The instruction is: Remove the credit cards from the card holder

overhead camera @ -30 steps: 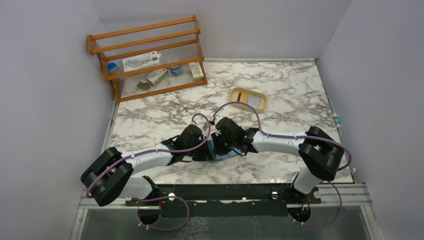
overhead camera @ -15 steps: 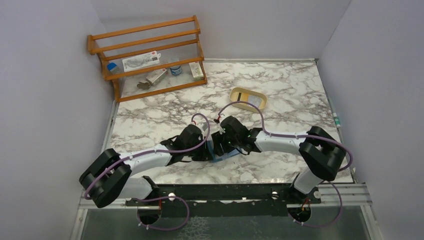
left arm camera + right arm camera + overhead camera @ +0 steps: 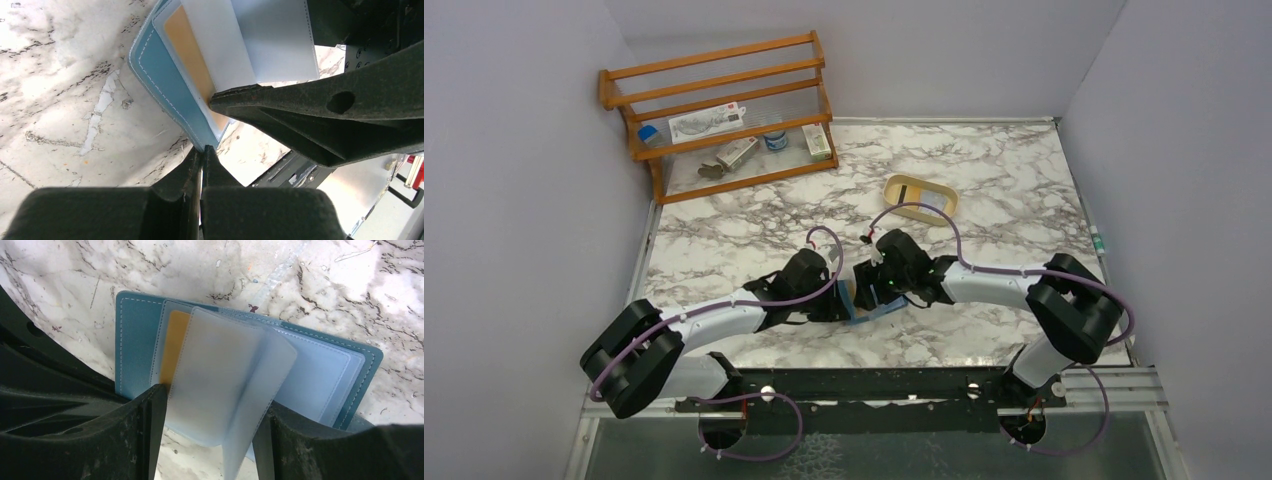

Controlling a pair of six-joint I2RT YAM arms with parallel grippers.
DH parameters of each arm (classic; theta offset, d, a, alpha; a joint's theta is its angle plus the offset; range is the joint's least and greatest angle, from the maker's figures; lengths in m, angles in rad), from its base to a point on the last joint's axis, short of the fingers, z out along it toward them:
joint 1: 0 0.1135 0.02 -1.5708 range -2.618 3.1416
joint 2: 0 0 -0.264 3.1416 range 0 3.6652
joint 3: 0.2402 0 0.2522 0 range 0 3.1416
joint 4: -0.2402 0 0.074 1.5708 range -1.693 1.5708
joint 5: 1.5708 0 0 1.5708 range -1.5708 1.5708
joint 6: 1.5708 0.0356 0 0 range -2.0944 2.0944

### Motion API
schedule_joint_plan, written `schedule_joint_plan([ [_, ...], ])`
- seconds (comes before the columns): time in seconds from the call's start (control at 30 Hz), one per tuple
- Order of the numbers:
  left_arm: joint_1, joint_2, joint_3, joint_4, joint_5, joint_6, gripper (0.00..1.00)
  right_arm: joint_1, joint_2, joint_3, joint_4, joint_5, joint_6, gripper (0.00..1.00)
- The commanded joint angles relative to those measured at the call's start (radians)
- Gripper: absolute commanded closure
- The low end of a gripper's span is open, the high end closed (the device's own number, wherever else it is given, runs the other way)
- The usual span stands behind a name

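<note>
The teal card holder (image 3: 871, 311) lies open on the marble between both arms. My left gripper (image 3: 202, 150) is shut on its near edge (image 3: 170, 85). In the right wrist view the card holder (image 3: 135, 340) shows an orange card (image 3: 175, 347) in a pocket. Pale blue-white frosted leaves (image 3: 220, 375) stand up from its middle. I cannot tell whether they are cards or sleeves. My right gripper (image 3: 212, 440) is open and straddles these leaves, with one fingertip (image 3: 156, 410) at the orange card's edge. From above it sits over the holder (image 3: 876, 288).
A tan rounded tray (image 3: 895, 189) holding a pale card (image 3: 935, 203) sits farther back right. A wooden shelf rack (image 3: 724, 110) with small boxes and bottles stands at the back left. Grey walls close in both sides.
My right wrist has shifted a little to the right and away over the holder. My left arm has stayed gripping the holder's edge.
</note>
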Motion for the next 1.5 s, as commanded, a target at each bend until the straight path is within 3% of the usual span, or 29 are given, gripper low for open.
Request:
schedule_joint_plan([
  [0.0, 0.004, -0.021, 0.004, -0.011, 0.007, 0.016, 1.0, -0.011, -0.001, 0.006, -0.129, 0.151, -0.028, 0.36],
  [0.47, 0.006, -0.007, 0.005, -0.003, 0.015, 0.024, 1.0, -0.027, -0.04, 0.081, -0.323, 0.46, -0.049, 0.36],
  [0.77, 0.01, 0.004, -0.009, 0.02, 0.023, 0.021, 1.0, -0.033, -0.041, 0.211, -0.536, 0.714, 0.06, 0.35],
  [0.83, 0.011, 0.007, -0.015, 0.02, 0.022, 0.02, 1.0, -0.033, -0.069, 0.215, -0.501, 0.653, 0.041, 0.35],
  [1.0, 0.011, 0.01, -0.038, 0.063, 0.019, 0.024, 1.0, -0.034, -0.247, 0.036, -0.151, 0.121, -0.041, 0.35],
  [1.13, 0.011, 0.019, -0.055, 0.09, 0.006, 0.024, 1.0, -0.034, -0.235, -0.041, -0.008, -0.152, 0.031, 0.35],
  [1.23, 0.011, 0.043, -0.06, 0.112, 0.009, 0.023, 1.0, -0.035, -0.19, -0.083, 0.084, -0.233, 0.084, 0.35],
  [1.47, 0.011, 0.086, -0.061, 0.141, -0.013, 0.024, 1.0, -0.034, -0.07, -0.1, 0.098, -0.179, 0.144, 0.35],
])
